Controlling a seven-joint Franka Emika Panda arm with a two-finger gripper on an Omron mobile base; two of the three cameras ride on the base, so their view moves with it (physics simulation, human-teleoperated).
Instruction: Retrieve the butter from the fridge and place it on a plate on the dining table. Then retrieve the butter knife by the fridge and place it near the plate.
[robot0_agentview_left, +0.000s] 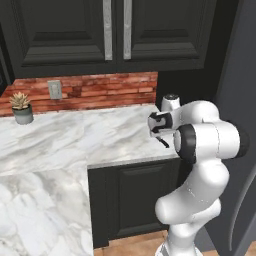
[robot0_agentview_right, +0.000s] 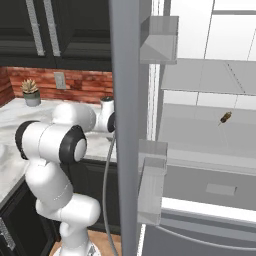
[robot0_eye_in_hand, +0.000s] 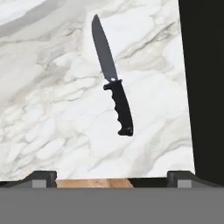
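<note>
The butter knife (robot0_eye_in_hand: 113, 89) lies flat on the marble counter (robot0_eye_in_hand: 52, 87), thin dark blade towards the top of the hand view and black handle towards my fingers. My gripper (robot0_eye_in_hand: 113, 177) hangs above it, open, with nothing between the two fingertips (robot0_eye_in_hand: 43, 177). In the left base view the hand (robot0_agentview_left: 159, 125) hovers over the counter's right end, beside the fridge (robot0_agentview_left: 240, 75). The fridge door (robot0_agentview_right: 125, 125) stands open, showing white shelves (robot0_agentview_right: 210, 135). The butter, the plate and the dining table are out of view.
A small potted plant (robot0_agentview_left: 21, 107) and a wall outlet (robot0_agentview_left: 54, 89) sit at the counter's brick-backed far side. Dark cabinets (robot0_agentview_left: 115, 30) hang above. A small brown item (robot0_agentview_right: 225, 118) lies on a fridge shelf. The counter's edge runs just right of the knife.
</note>
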